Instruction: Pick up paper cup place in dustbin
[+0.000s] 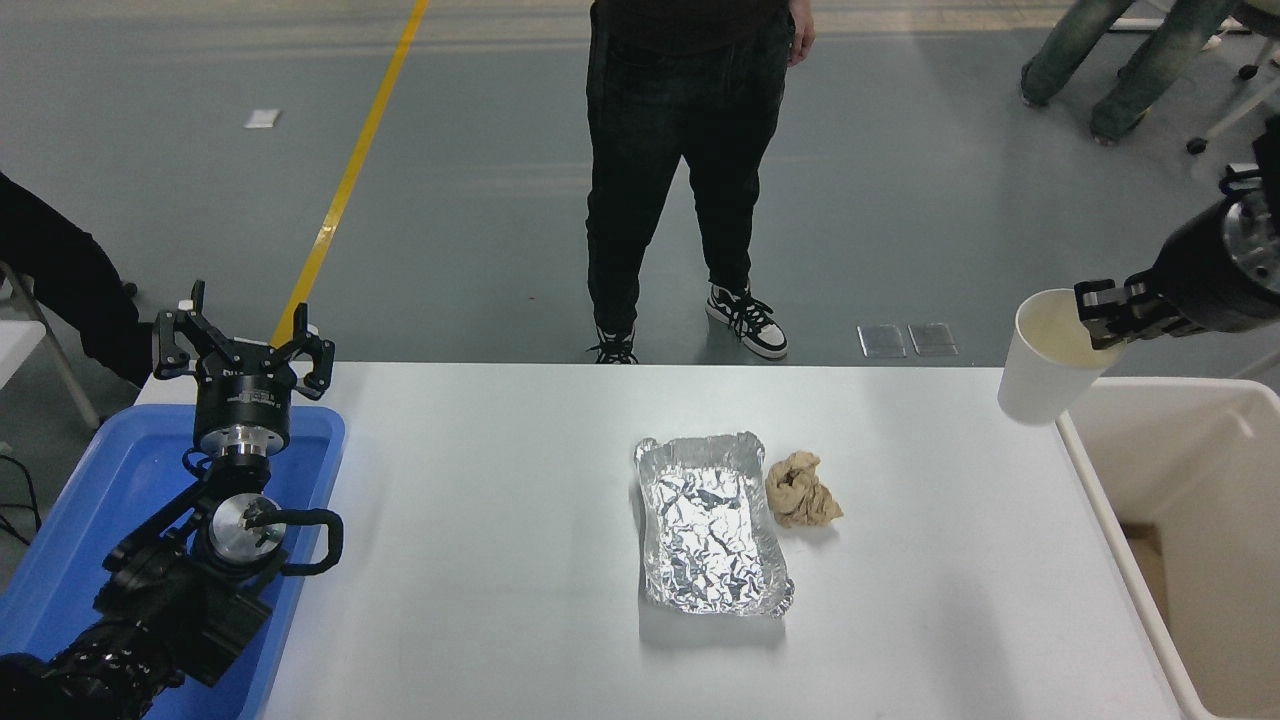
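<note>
At the far left a blue tray [60, 560] sits beside the white table [500, 560]. The left gripper [243, 345] is parked over the tray's far end, pointing away, its fingers spread apart and holding nothing. Near the middle of the table lies a crinkled foil tray [711, 523], and just to its right a crumpled tan paper ball [801, 490], touching or nearly touching the tray's edge. A person in dark trousers [680, 170] stands at the far side of the table. At the far right corner the paper cup [1048, 357] hangs in the air, tilted, above the gap between table and dustbin [1200, 470]. The right gripper [1105, 308] is closed on the cup's rim.
</note>
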